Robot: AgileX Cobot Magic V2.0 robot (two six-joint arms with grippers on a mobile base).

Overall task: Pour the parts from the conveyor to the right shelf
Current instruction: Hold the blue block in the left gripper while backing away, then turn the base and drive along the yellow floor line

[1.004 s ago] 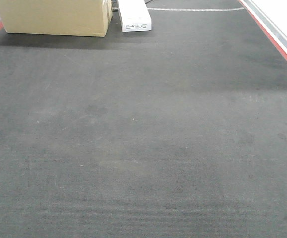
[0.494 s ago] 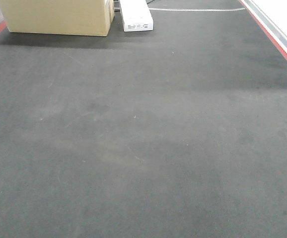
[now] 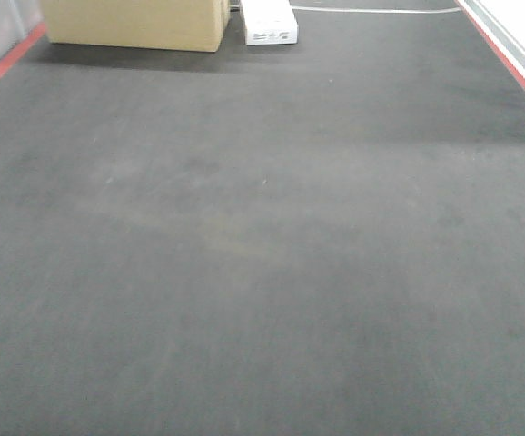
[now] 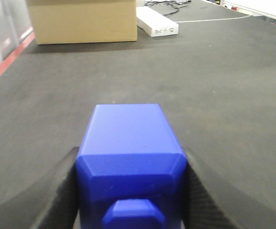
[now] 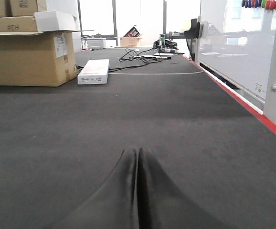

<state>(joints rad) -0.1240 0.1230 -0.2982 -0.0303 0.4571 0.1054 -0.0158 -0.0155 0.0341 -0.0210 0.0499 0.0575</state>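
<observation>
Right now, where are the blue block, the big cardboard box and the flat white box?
blue block (image 4: 131, 136): left wrist view, middle of its broad upper face.
cardboard box (image 4: 83, 23): left wrist view, its front side.
flat white box (image 4: 154, 20): left wrist view, its top face.

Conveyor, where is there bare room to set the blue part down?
Nearly all the conveyor is bare: the whole stretch from the near side up to the cardboard box and white box, between the two red stripes. It is crowded only at the far end, around those boxes and the cables behind them.
</observation>
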